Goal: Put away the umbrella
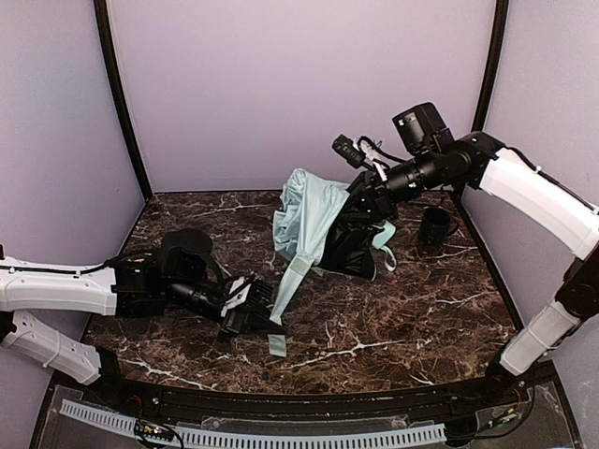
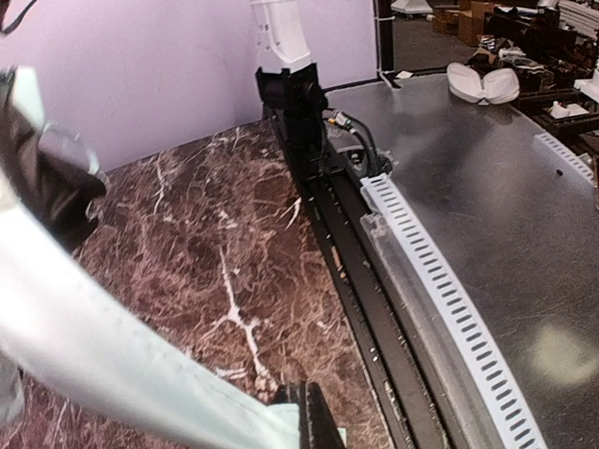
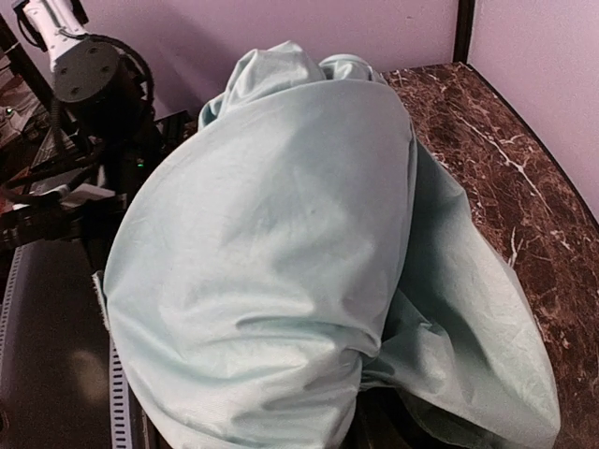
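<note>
Mostly in view: umbrella between both arms

Right jaws clamp the bunched umbrella [image 1: 304, 220], mint canopy burying their fingertips in the wrist view. Its strap [image 1: 292, 279] runs taut down to the left jaws, closed on it well above the desk [image 1: 393, 318], tips cropped.

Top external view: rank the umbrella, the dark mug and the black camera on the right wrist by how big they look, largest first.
1. umbrella: by far the largest.
2-3. mug and wrist camera: they look about alike. The camera is raised on the arm and is likely nearer the lens, so these two are left unranked.
</note>
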### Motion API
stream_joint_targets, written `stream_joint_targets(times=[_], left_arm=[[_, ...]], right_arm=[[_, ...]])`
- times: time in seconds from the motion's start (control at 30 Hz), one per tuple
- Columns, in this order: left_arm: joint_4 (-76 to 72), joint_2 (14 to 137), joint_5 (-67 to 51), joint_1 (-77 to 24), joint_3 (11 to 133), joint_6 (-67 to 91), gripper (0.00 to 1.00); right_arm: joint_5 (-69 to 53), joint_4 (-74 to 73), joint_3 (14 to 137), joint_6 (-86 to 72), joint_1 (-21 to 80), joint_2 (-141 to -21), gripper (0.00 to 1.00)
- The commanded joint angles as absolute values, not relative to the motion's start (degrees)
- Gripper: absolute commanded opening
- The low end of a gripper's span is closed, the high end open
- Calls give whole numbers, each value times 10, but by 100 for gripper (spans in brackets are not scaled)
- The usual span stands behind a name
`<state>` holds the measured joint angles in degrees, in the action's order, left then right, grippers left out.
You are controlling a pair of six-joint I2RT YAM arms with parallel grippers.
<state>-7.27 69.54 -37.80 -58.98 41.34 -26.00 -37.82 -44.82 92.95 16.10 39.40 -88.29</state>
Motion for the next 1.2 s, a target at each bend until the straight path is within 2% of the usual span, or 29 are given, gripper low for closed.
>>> stream_joint_targets(times=[0.0,0.2,0.37,0.57,0.83,1.07,1.17], left_arm=[[-18,708,-373,-538,379,-302,0],[-26,775,-336,-513,389,-356,0],[-192,788,-288,-470,336,-376,0],[-265,869,-215,-456,368,-429,0],[-419,989,-102,-455,405,-449,0],[-578,1097,-20,-446,439,-452,0],[-599,1115,-30,-438,449,-459,0]], right_arm=[[-484,-432,931,188,397,-837,0],[-535,-366,881,189,478,-827,0],[-531,-403,855,222,499,-817,0],[-448,-375,811,248,543,-798,0],[-336,-270,751,292,544,-784,0],[-336,-285,743,364,549,-817,0],[-316,-323,727,403,571,-839,0]])
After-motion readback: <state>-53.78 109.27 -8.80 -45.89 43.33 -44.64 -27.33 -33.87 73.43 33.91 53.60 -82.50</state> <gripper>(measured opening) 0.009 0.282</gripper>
